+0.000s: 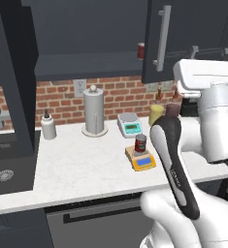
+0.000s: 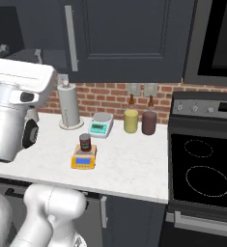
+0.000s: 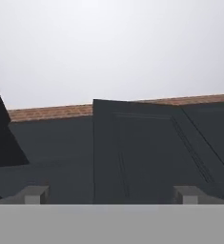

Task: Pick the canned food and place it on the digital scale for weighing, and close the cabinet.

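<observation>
The fingers (image 3: 36,194) stand wide apart and hold nothing; the cabinet (image 3: 132,152) door lies directly ahead of them, its long axis vertical, swung open with its broad face toward them. The canned food (image 1: 140,144) stands upright on the digital scale (image 1: 143,161) on the worktop (image 1: 86,164), well below the hand. The remaining step appears to be pushing the door shut.

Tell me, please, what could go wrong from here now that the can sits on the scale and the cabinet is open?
The open gripper faces the cabinet door's broad side, but a push might glance off. The canned food stands upright on the small digital scale, near the arm's elbow; a wide swing could topple it.
</observation>
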